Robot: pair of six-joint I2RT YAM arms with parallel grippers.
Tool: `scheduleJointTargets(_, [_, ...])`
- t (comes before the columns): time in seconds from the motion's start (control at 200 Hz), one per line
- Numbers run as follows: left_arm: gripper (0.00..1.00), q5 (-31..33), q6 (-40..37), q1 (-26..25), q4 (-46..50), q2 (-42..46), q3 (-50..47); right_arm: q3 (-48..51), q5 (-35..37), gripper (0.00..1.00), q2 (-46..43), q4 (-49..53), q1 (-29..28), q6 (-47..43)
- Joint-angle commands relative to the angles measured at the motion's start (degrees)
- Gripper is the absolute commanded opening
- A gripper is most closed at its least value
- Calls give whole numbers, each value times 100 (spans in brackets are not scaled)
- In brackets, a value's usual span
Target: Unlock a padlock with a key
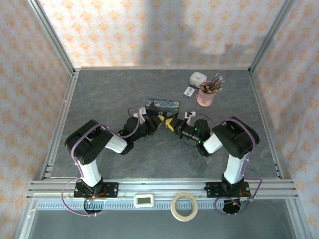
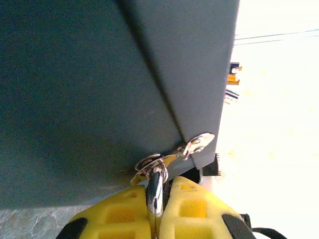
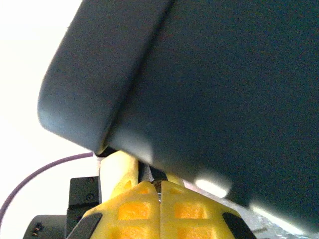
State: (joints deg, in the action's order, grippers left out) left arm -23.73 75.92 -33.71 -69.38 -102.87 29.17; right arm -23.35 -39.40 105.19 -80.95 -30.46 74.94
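Padlock hangs at centre of counter (image 1: 99, 99), just in front of tin (image 1: 162, 104). Top view: left tool (image 1: 159, 122) and right tool (image 1: 172, 124) meet tip to tip there. Left wrist: left tool pinching padlock that hangs from tin's metal clasp. Right wrist: right tool pads pressed together close against tin; can't tell if anything's between them.

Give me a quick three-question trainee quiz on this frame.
1. True or false: in the top view, the pink pencil cup stands left of the blue tin.
2. The left fingers are: A open wide; B shut on a silvery metal piece; C holding a pencil.
3. Which round thing lies on the near rail?
Key: 1 false; 2 B; 3 the tape roll.
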Motion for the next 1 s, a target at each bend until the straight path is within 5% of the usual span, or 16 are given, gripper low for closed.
scheduleJointTargets(0.0, [0, -195, -450, -162, -1609, -246, -170, -187, -273, 0, 148, -721, -81, 1362])
scheduleJointTargets(0.18, [0, -364, -418, -169, -3561, -1085, -346, -205, -50, 0, 562, -2284, -74, 3155])
scheduleJointTargets(0.43, [0, -265, -799, -243, -3593, -1188, -280, -293, 84, 0, 586, -2577, -74, 3579])
scheduleJointTargets(0.601, [0, 87, -602, -243, -3405, -1327, -365, -220, 42, 0, 711, -2055, -77, 2893])
scheduleJointTargets(0.816, [0, 579, -447, -251, -2220, -1091, -394, 10, 274, 35, 359, -486, -66, 1207])
scheduleJointTargets(0.996, [0, 904, -390, -261, -1156, -771, -338, -7, 775, 43, -380, 1684, -65, -464])
